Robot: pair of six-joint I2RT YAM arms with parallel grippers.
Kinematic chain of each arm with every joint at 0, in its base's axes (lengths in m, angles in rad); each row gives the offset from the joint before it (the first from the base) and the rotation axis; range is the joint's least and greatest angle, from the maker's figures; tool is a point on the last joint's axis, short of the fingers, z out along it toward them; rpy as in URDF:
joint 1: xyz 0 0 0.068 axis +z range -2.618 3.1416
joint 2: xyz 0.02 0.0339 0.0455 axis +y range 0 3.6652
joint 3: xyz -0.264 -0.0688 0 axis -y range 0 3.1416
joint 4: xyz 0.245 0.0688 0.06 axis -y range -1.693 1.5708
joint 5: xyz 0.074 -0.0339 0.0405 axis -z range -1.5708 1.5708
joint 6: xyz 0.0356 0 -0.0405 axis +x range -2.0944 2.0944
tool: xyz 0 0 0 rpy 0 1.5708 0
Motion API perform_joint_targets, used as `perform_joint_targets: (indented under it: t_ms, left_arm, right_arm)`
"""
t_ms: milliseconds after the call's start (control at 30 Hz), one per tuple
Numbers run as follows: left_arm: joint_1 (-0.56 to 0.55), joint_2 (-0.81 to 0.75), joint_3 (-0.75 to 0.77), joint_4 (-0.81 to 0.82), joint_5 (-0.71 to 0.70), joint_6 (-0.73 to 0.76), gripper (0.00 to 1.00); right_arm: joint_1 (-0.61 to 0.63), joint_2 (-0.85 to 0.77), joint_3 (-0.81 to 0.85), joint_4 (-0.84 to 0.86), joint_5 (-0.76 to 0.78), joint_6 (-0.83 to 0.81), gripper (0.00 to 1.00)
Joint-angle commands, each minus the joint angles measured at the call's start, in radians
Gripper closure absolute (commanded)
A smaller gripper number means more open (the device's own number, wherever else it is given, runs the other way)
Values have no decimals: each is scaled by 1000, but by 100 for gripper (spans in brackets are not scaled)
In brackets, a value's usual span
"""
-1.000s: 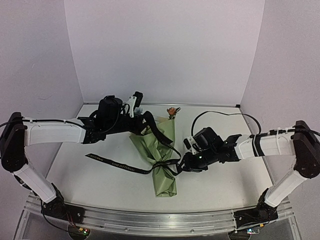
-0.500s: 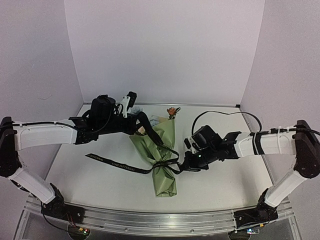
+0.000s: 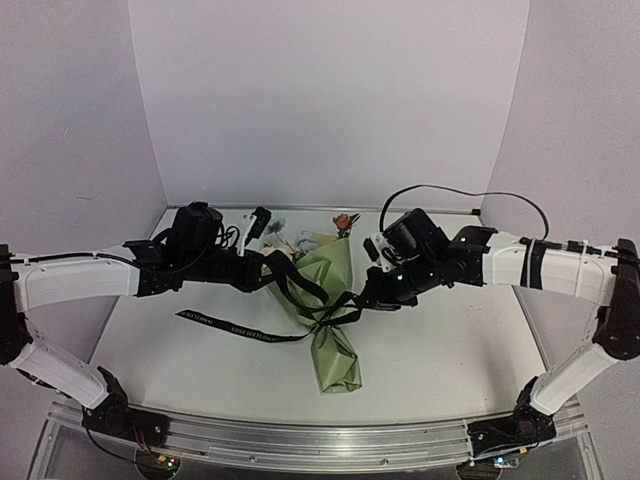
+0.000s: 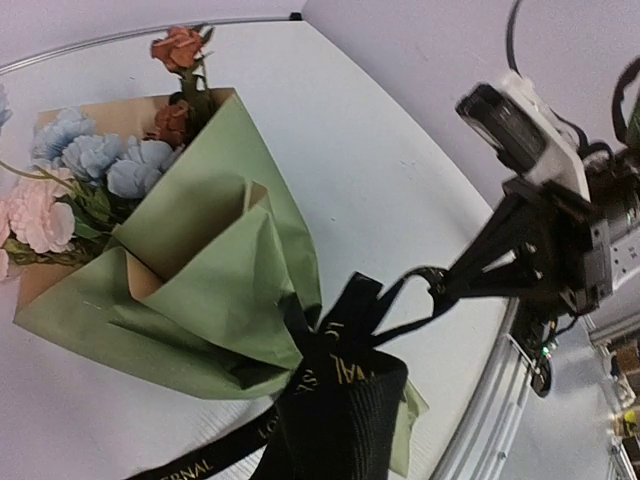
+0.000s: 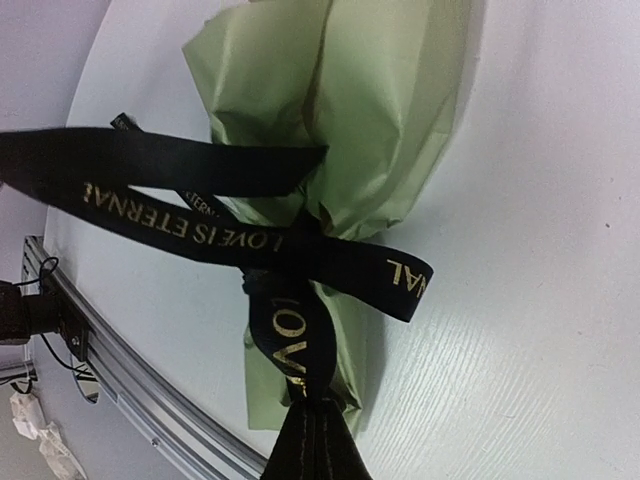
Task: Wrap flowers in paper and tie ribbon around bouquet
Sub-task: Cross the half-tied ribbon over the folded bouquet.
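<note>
— Where is your bouquet (image 3: 328, 318) lying?

— On the white counter (image 3: 450, 350), between your two arms. Its narrow end points to the near edge and its wide mouth opens to the far wall.

— How does it look?

— It is a cone of the paper (image 5: 390, 100): matte olive green, creased and crinkly, folded into overlapping flaps with a tan reverse showing at the open edges. The flowers (image 4: 100, 165) poke out of the wide end. There are ruffled pale blue heads, a soft pink one to the side and rust-orange ones at the far tip, all on thin green stems.

— And the ribbon (image 5: 200, 225)?

— It is flat, black and woven, with gold lettering that reads LOVE IS ETERNAL. It crosses the cone at its pinched waist and bunches the paper there. One loose tail trails left along the counter.

— What are your fingers doing?

— Your left fingers (image 3: 262, 263) are closed on one length of ribbon, which rises from the waist toward the far left. Your right fingers (image 4: 480, 262) are pinched tight on another length, just right of the cone, and it runs in a slack loop from the crossing.
</note>
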State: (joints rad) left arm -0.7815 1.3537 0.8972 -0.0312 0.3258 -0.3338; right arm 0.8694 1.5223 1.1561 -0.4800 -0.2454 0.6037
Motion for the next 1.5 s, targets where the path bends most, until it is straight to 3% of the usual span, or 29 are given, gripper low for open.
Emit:
perform_joint_targets:
  t_ms: [0,267,633,1133,1467]
  left_arm:
    - [-2,-74,3,-34,230,61,100]
    - [-159,29,119,-153,345,218,97]
    - [-376,236,396,-190,199,509,92]
    - [-429,381,502,-136,116,665,91]
    - [-425,449,515,32,112,635,90]
  right_arm:
    - [-35,63,122,-63,-1,-31,100]
    - [-91,226,302,-78,-160,5,100]
    - [-125,338,392,-78,-265,53,100]
    - [-135,377,411,-96,-274,57,100]
    - [-136,386,443,-151,-269,21,100]
